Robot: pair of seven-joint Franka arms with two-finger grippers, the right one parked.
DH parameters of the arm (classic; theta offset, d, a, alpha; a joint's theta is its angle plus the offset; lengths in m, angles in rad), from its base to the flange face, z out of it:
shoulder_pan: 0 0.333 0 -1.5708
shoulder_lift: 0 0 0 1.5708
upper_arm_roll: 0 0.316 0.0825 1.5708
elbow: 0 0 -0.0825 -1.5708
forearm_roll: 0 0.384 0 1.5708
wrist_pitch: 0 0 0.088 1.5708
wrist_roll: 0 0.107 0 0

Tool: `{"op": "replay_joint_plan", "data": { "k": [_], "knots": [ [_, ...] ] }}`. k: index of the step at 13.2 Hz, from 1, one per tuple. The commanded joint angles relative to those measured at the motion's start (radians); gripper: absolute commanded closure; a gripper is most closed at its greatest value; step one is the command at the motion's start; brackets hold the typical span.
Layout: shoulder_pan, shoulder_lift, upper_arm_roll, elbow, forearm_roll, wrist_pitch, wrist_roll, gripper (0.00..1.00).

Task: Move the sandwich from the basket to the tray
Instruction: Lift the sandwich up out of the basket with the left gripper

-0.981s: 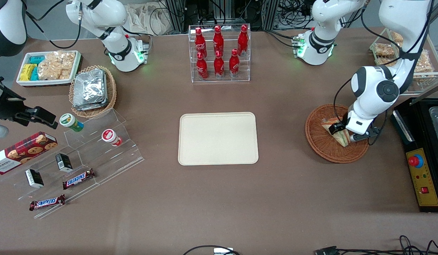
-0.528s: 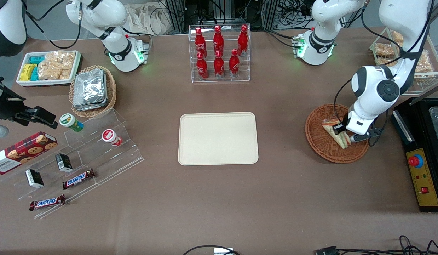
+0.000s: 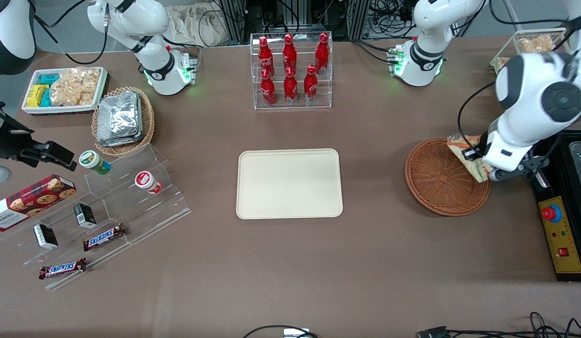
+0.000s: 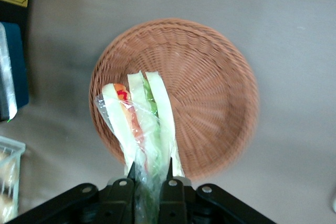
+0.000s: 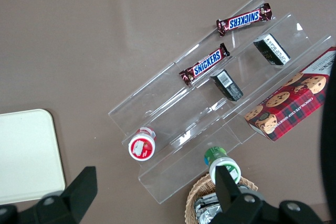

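My left gripper [image 3: 478,160] is shut on the wrapped sandwich [image 3: 469,155] and holds it in the air above the reddish-brown basket's [image 3: 436,188] rim, on the side toward the working arm's end of the table. In the left wrist view the gripper [image 4: 151,171] pinches the clear wrap at the wedge's narrow end, and the sandwich [image 4: 139,124] hangs over the basket [image 4: 210,103], which holds nothing else. The beige tray [image 3: 289,184] lies flat at the table's middle and also shows in the right wrist view [image 5: 26,156].
A clear rack of red bottles [image 3: 290,70] stands farther from the front camera than the tray. A black control box [image 3: 560,234] lies beside the basket at the working arm's end. A tan basket of foil packets [image 3: 121,119], acrylic steps [image 3: 126,206] and snacks lie toward the parked arm's end.
My left gripper has risen out of the basket with the sandwich and moved toward the working arm's end of the table. The basket is left with nothing in it.
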Motion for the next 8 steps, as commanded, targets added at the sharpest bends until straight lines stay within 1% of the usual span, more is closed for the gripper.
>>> {"op": "replay_joint_plan", "data": {
  "k": [1, 3, 5, 6, 8],
  "knots": [
    [0.000, 0.057, -0.049, 0.269, -0.034, -0.232, 0.014, 0.83],
    [0.000, 0.069, -0.121, 0.352, -0.033, -0.276, 0.007, 0.83],
    [0.000, 0.069, -0.210, 0.377, -0.034, -0.291, 0.013, 0.82],
    [-0.006, 0.089, -0.279, 0.393, -0.033, -0.293, 0.011, 0.77],
    [-0.045, 0.171, -0.401, 0.417, -0.024, -0.279, -0.001, 0.77]
  ]
}}
